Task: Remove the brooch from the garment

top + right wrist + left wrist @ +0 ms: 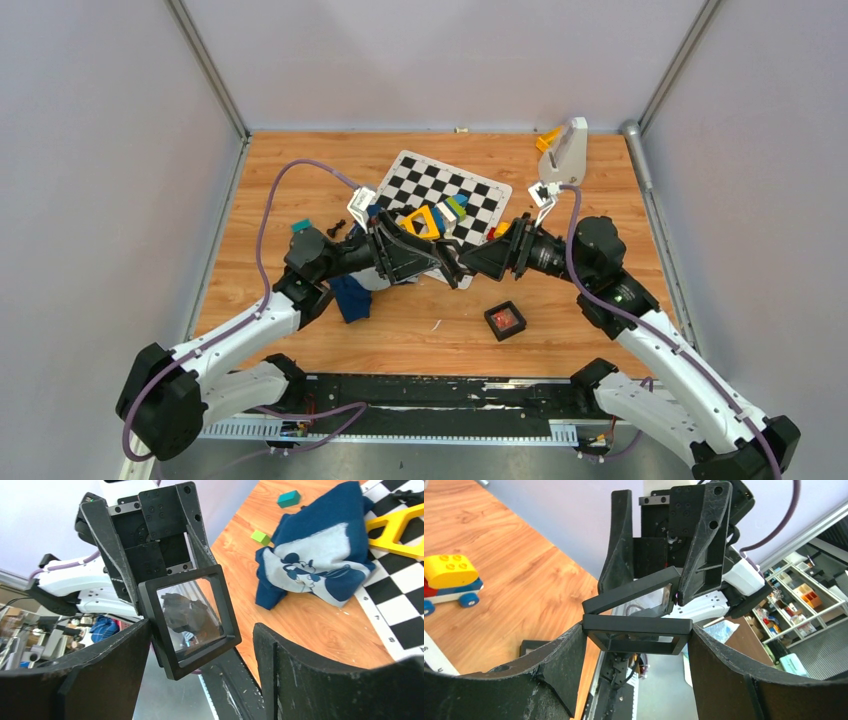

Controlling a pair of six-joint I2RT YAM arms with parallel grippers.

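Observation:
The garment (315,565), a navy shirt with a grey-white print (350,298), lies crumpled on the table beside the mat and partly under my left arm. No brooch shows on it. A small orange-red thing, perhaps the brooch, lies in an open black box (505,320) near the front. My left gripper (636,630) is shut on a black square frame with a clear window (187,620), held in the air at the centre (455,263). My right gripper (200,625) is open, with its jaws standing around the far side of that frame.
A checkered mat (480,195) carries yellow and coloured toy blocks (422,220). A toy block car (449,575) stands on the wood. A green cube (260,536) and a teal block (289,498) lie near the shirt. A grey stand (570,150) is at the back right.

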